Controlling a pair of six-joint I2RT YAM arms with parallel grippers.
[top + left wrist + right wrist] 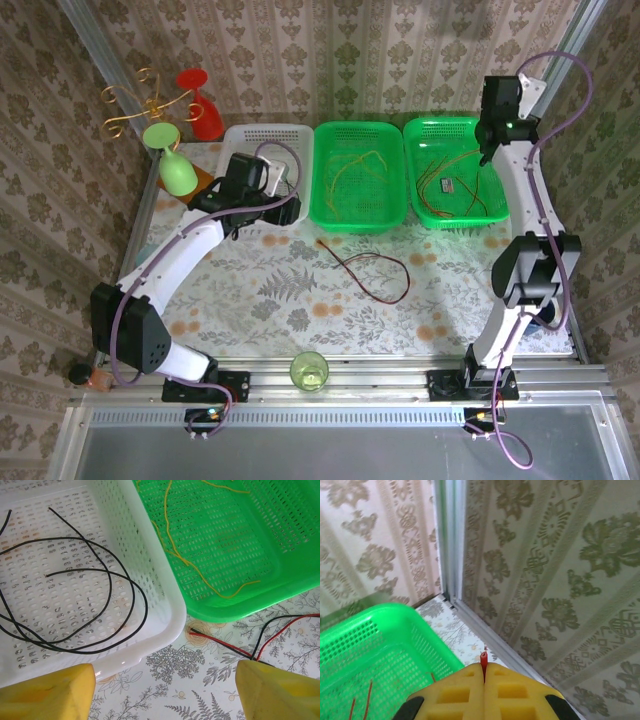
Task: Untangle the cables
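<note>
Over on the left side of the desk [300, 290], the left tool [162, 680] hangs with its yellow fingers [45, 692] wide apart and nothing between them, right by the near corner of the white basket [170, 625]. That basket has the black cable [75, 570] lying in it in a few loose loops. Right next to it, the middle green basket [240, 612] holds the yellow cable [185, 562], which wanders along the floor of the basket. A red-and-black pair [220, 642] lies on the flowery cloth just in front of those two baskets. From above it curls into an open loop near the middle of the desk, touching neither basket. The right green basket [445, 122] has a few orange-brown cables [440, 185] in it, plus some small dark bit I can't make out. The right tool [484, 672] is up over the far right corner by that basket. Its pads are pressed together with a thin red cable [483, 659] pinched between them, just the tip poking out. How far it runs below the pads I can't tell. Also on the desk: a green cup [308, 370] at the near edge and a green goblet [175, 165] tipped over at the far left.
</note>
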